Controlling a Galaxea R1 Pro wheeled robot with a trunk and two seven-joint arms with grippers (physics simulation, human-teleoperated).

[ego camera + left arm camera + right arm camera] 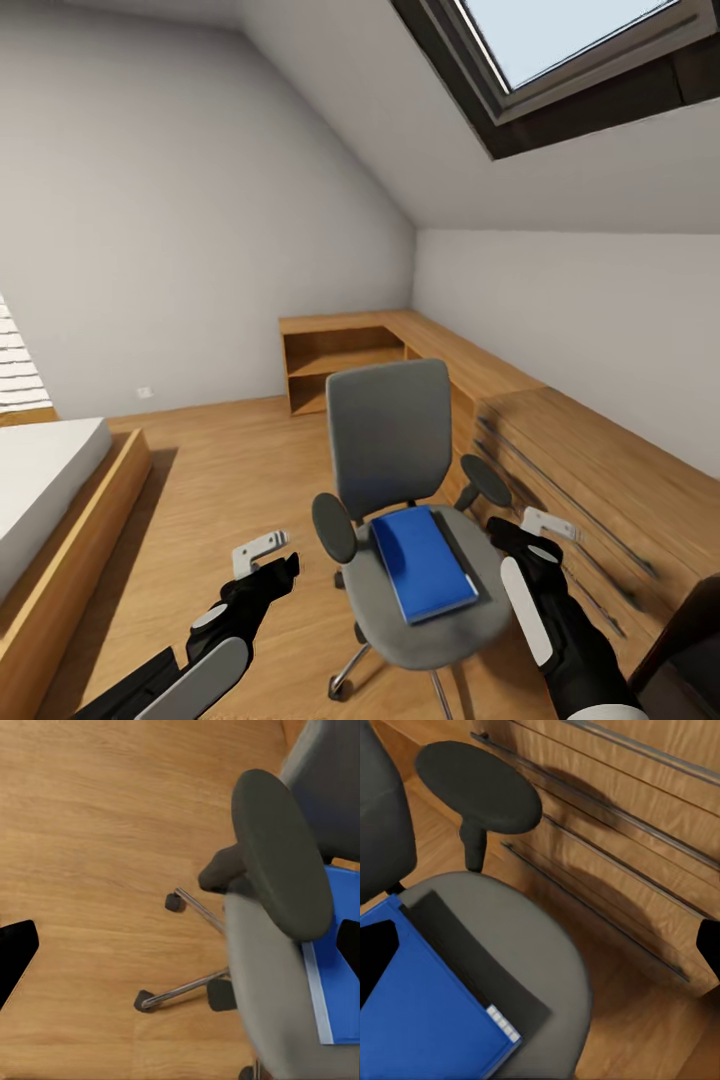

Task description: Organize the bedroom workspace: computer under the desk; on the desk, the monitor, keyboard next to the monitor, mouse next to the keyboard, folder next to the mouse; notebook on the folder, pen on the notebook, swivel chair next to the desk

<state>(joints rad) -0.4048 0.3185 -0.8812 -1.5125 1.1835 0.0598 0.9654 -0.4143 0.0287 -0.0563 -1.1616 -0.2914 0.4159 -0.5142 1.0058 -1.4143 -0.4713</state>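
The grey swivel chair stands in the middle of the oak floor, facing me. The blue folder lies flat on its seat, and the folder's shadow shows as a dark strip along its right edge. My left gripper hovers open left of the chair, beside its black armrest. On the other side, my right gripper is open by the seat's right rim. Computer, monitor, keyboard, mouse, notebook and pen are out of view.
An oak drawer unit with bar handles runs close along the chair's right. Low oak shelving fills the far corner. A bed on an oak platform is at the left. A dark edge shows at the lower right.
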